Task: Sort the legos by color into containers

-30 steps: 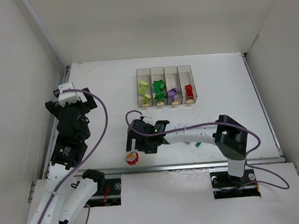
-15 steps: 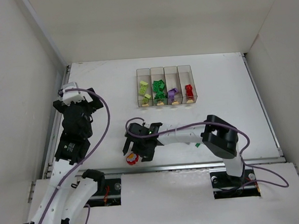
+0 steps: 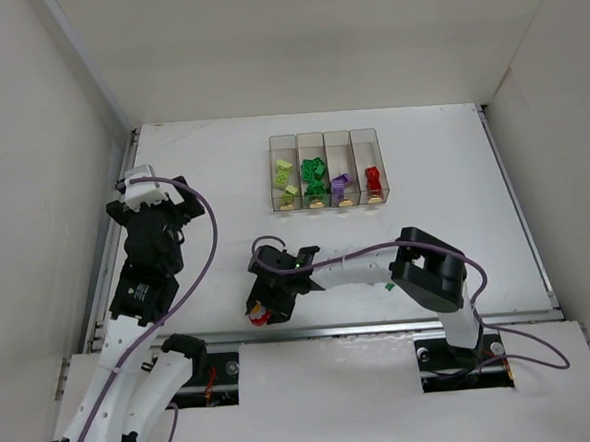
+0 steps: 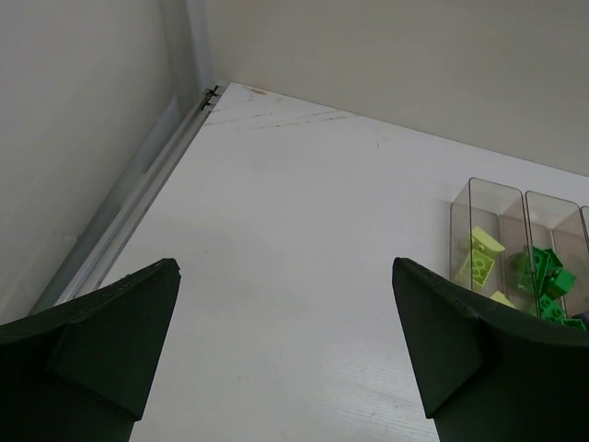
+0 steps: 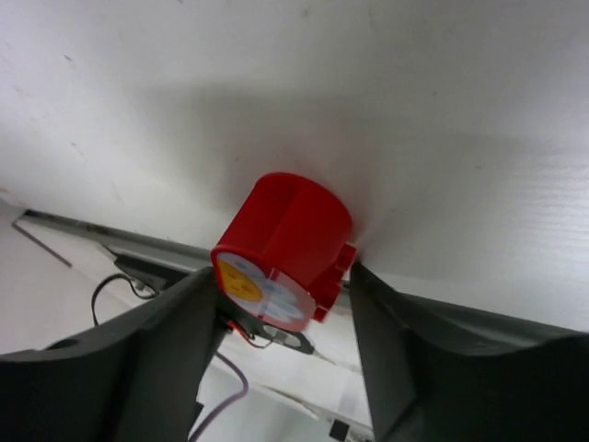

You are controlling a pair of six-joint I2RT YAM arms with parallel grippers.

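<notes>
A red rounded lego (image 5: 293,232) with a flower face on one end lies on the table near its front edge, also visible from above (image 3: 260,314). My right gripper (image 5: 283,276) is closing around it, one finger on each side. The containers (image 3: 282,140) stand in a row at the back and hold yellow-green (image 3: 285,171), green (image 3: 314,175), purple (image 3: 342,183) and red (image 3: 373,179) legos. My left gripper (image 4: 285,276) hangs open over bare table at the left (image 3: 156,192), with the containers (image 4: 488,198) off to its right.
A small green piece (image 3: 389,286) lies on the table beside the right arm's forearm. A metal rail (image 3: 382,326) runs along the table's front edge just below the red lego. White walls close in the table on the left, back and right.
My right gripper came down and toward the front edge over the red lego, and its jaws narrowed around it. The left arm shifted slightly, then held still.
</notes>
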